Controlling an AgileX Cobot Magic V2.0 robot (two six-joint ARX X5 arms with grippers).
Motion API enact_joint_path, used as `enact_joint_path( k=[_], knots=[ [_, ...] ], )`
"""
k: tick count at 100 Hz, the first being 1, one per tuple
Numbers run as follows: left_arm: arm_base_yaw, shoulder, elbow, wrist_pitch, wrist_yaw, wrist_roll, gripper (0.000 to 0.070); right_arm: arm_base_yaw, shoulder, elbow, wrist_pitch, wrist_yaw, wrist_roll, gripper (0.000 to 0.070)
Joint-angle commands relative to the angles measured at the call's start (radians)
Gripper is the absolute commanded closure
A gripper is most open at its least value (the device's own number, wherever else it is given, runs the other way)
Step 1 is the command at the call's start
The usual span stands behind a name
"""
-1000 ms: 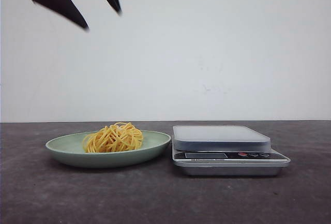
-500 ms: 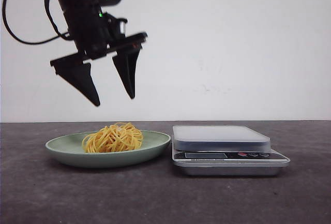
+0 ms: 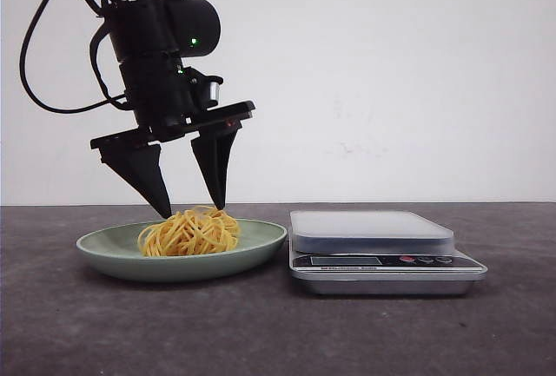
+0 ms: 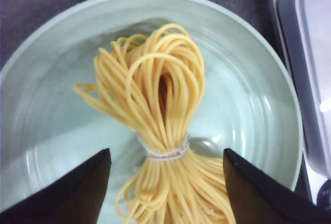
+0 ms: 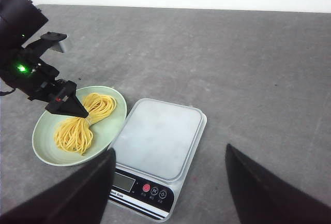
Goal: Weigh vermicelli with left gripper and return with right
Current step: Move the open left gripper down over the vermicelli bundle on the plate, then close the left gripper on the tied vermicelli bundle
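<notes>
We straddle the vermicelli (image 3: 190,231) for the pick.
Left hand (image 3: 191,211) is wide open, holding nothing; we should close across the tied waist, clear of the plate (image 3: 261,241) at lower left.

Front view low and level, wrist views overhead, sharing plate (image 3: 104,250)

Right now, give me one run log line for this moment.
left gripper: open, straddling vermicelli | vermicelli: on plate | scale: bare | right gripper: open
</notes>
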Motion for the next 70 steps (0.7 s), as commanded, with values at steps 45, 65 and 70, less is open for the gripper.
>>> enact_joint_path(
  k=[45,65,70],
  knots=[
    [-0.014,0.045,0.024,0.021,0.001,-0.005,0.0308,0.002,0.004,0.018,-0.004,0.0,-0.01,0.0279],
    [-0.018,0.063,0.024,0.02,0.001,-0.005,0.0309,0.002,0.004,0.018,-0.016,0.0,-0.01,0.0279],
    [-0.018,0.066,0.024,0.02,0.001,-0.005,0.0313,0.002,0.004,0.018,-0.02,0.001,-0.01,0.0279]
  ],
)
